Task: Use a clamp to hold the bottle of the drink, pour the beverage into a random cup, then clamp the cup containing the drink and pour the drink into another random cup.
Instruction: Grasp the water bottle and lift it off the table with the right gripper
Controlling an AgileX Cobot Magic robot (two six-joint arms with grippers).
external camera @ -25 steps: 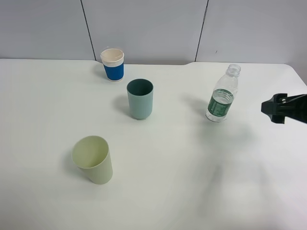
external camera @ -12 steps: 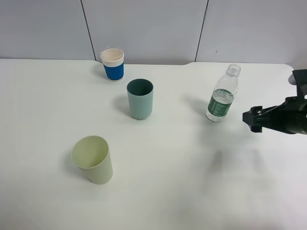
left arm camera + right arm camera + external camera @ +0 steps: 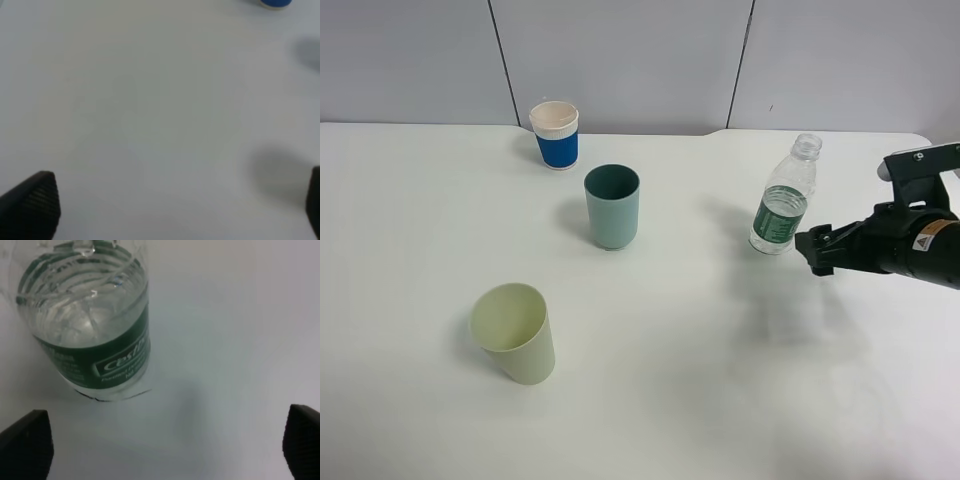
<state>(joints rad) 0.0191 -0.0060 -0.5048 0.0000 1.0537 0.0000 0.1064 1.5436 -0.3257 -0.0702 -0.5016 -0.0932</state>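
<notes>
Read white script "Cest…" on green label band of small clear uncapped plastic water bottle; found fingers of right gripper apart near it, fingers of left gripper apart too.

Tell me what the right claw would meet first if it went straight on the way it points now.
Probably the water bottle, upright just ahead of the open right claw; depth is unclear.

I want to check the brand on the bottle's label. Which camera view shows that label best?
The right wrist view: the green label fills much of the picture, its white lettering large. The high view shows the whole bottle upright, but its label is tiny. The left wrist view shows neither.
</notes>
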